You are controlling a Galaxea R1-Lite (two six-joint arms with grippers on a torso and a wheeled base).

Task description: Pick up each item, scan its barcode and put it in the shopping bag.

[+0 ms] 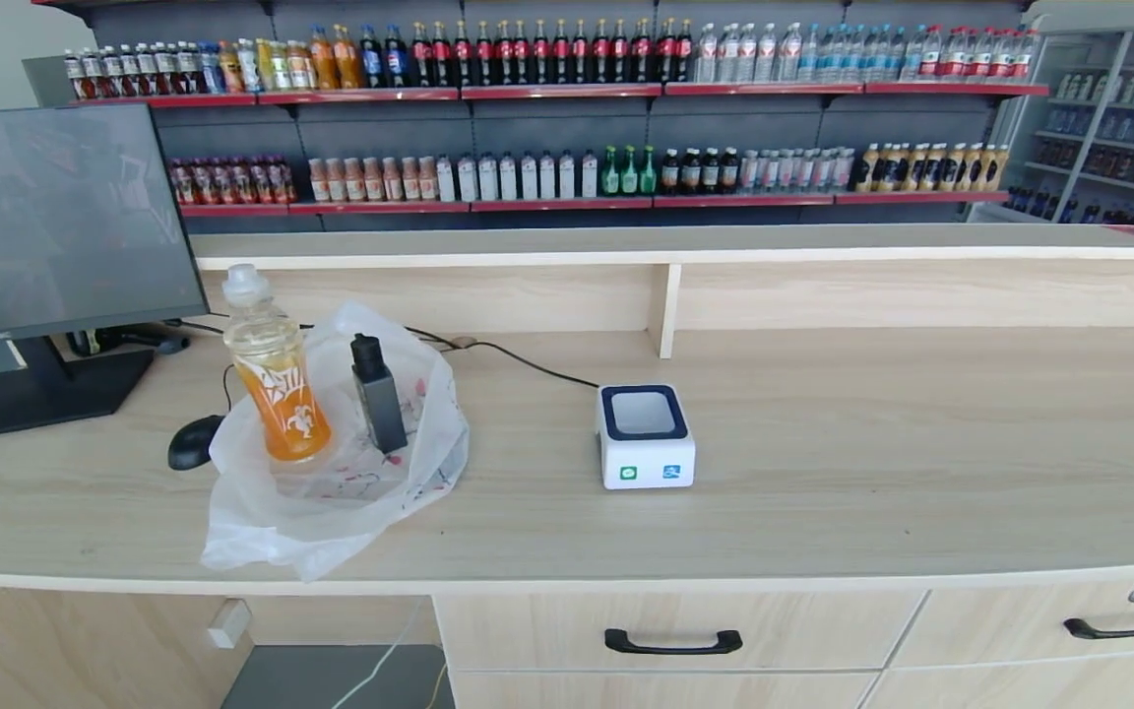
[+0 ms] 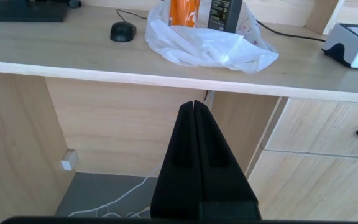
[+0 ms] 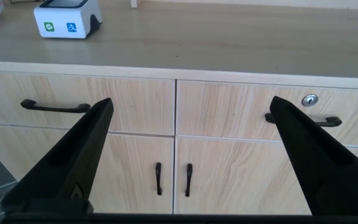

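A white translucent shopping bag [image 1: 331, 492] lies open on the wooden counter [image 1: 823, 463] at the left. An orange drink bottle [image 1: 274, 369] and a dark slim bottle [image 1: 377, 394] stand upright inside it. The white barcode scanner [image 1: 645, 435] sits to the right of the bag, its cable running back. My left gripper [image 2: 194, 109] is shut and empty, below the counter's front edge, facing the bag [image 2: 210, 43]. My right gripper [image 3: 191, 112] is open and empty, low in front of the drawers, with the scanner [image 3: 67, 18] up on the counter beyond it.
A monitor [image 1: 55, 226] on a black stand is at the far left, a black mouse [image 1: 193, 440] beside the bag. Drawers with black handles [image 1: 672, 642] run under the counter. A raised back ledge [image 1: 685, 246] and shelves of bottles [image 1: 567, 118] stand behind.
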